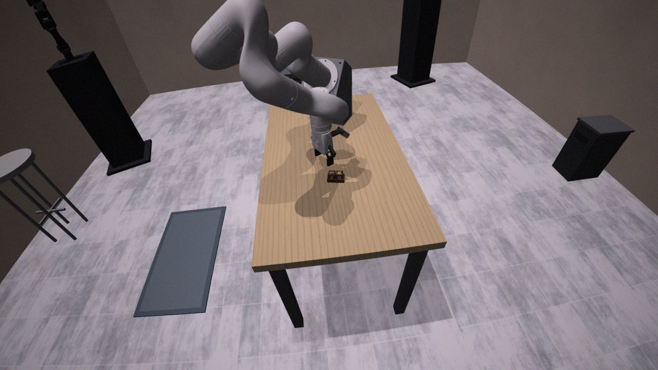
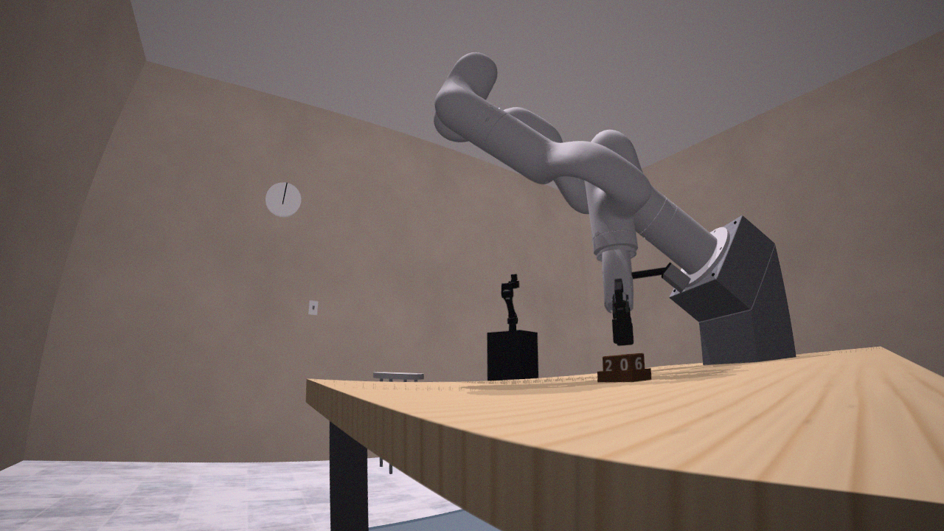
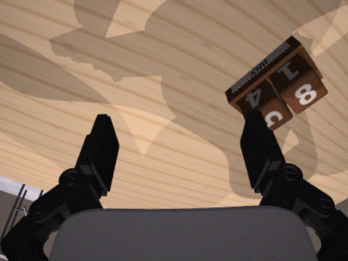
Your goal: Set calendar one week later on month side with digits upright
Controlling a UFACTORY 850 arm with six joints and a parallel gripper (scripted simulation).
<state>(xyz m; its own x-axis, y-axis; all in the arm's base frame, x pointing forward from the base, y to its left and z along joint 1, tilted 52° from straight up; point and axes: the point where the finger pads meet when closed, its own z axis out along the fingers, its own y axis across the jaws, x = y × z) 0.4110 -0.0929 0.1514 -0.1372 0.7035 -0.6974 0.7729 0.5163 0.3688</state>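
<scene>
The dark brown tray (image 1: 335, 181) (image 2: 623, 377) (image 3: 293, 42) lies flat on the table, its JULY label facing the upper left in the wrist view. The 4/5 cube (image 3: 277, 103) and the 1/8 cube (image 3: 304, 95) stand in it side by side. Read from the label side, they show 14, both digits upright. Their tops show 5 and 8. The top view shows 2 and 0 on the opposite side; the exterior view also shows a 6 at the end. My gripper (image 1: 324, 158) (image 2: 622, 342) (image 3: 179, 127) is open and empty above the table, beside the tray. Its right finger hides part of the 4/5 cube.
The wooden table (image 1: 294, 239) (image 2: 528, 422) carries the tray. The robot's base (image 1: 344, 92) (image 2: 745, 316) stands at its far end. A stool (image 1: 16, 164), a blue-grey mat (image 1: 184, 262) and a dark bin (image 1: 593, 147) are on the floor around it.
</scene>
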